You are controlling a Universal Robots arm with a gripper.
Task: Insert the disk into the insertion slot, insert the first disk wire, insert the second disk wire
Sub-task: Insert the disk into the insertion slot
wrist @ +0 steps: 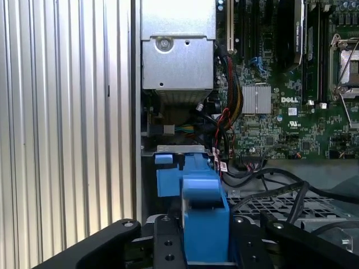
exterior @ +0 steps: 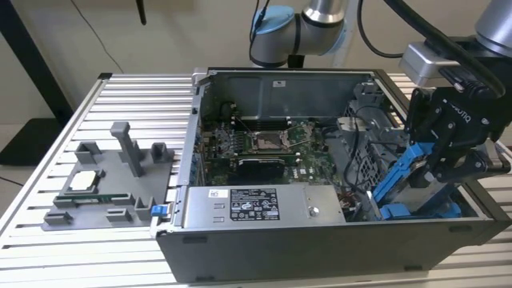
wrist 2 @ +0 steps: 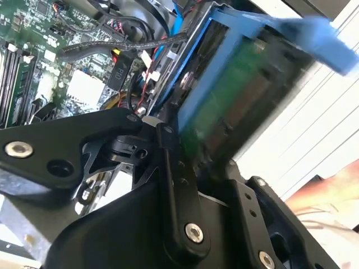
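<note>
My gripper is shut on the disk, a drive in a bright blue carrier frame, and holds it tilted on edge over the open computer case at the exterior view's right. The second wrist view shows the disk with its green board side up beside a black finger. In the first wrist view the carrier's blue end sits between my gripper's two black fingers. Just beyond it lies the blue-trimmed insertion slot of the grey drive cage, whose blue trim is under the disk's lower end.
A grey power-supply box sits along the case's front wall next to the slot. The motherboard fills the case floor, and black cables with red and yellow wires run beside the cage. A grey fixture stands on the slatted table.
</note>
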